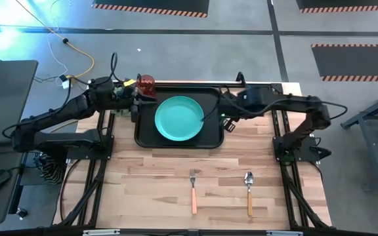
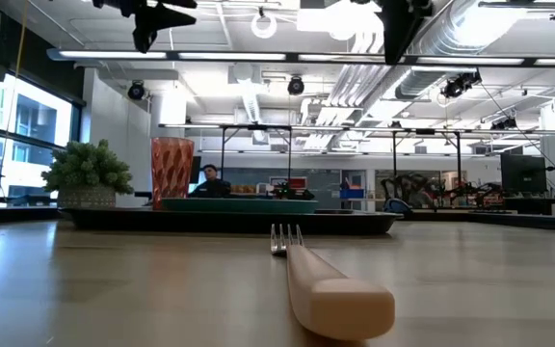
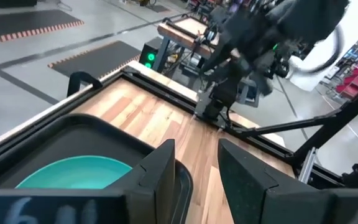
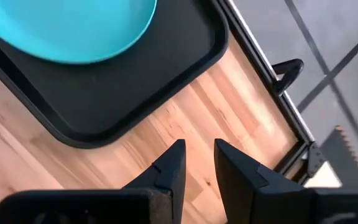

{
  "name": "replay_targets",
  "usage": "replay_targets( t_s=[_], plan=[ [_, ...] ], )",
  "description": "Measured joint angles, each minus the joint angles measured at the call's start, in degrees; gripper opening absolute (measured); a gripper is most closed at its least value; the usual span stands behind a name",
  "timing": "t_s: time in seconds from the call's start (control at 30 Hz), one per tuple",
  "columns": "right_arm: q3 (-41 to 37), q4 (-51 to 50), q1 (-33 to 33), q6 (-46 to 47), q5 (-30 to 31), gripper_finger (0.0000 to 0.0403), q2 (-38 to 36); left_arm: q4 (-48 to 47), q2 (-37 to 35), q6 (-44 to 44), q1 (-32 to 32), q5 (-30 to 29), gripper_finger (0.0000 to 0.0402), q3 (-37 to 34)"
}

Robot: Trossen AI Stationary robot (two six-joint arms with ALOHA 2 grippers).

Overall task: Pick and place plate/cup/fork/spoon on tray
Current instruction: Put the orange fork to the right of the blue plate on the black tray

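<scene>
1. The plate (image 1: 178, 118), round, flat and smooth teal, lies on the black tray (image 1: 146, 136), which sits at the far middle of your table (image 1: 149, 183).
2. The cup (image 1: 147, 84), ribbed translucent red-brown, stands at the tray's far left corner.
3. The fork (image 1: 193, 191) and spoon (image 1: 249, 192), metal-headed with pale wooden handles, lie apart on the near planks.
4. Your left gripper (image 3: 197, 168) hangs above the tray's left edge, fingers parted, holding nothing.
5. Your right gripper (image 4: 197, 165) hovers beside the tray's right edge, narrowly parted, empty.
6. Beyond the light wood planks you see grey floor, striped mats, and a person (image 2: 210, 181).
</scene>
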Motion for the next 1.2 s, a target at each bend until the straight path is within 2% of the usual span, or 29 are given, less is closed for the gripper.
replay_targets(
  t_s=[0.27,0.43,0.53,0.77,1.03,1.2],
  plan=[
    [0.0,0.2,0.0,5.7,0.1,0.0076,-5.9,0.3,1.7,-9.0,0.0,-3.5,0.0169,0.0],
    [0.0,0.0,0.0,6.4,2.9,0.0076,-7.4,1.7,2.1,-16.0,-1.4,-3.7,0.0172,0.0],
    [0.0,0.0,0.0,6.4,3.5,0.0076,-7.6,2.4,3.4,-19.9,-4.0,-3.7,0.0166,0.0],
    [0.0,0.0,0.0,6.0,3.6,0.0076,-7.6,11.6,8.9,-27.3,-12.8,-3.9,0.0161,0.0],
    [0.0,0.0,0.0,5.6,3.6,0.0076,-7.6,15.5,14.8,-35.9,-21.2,-10.0,0.0161,0.0],
    [0.0,-0.1,0.0,2.0,3.0,0.0076,-7.6,18.5,18.1,-40.1,-26.8,-13.9,0.0161,1.3]
  ],
)
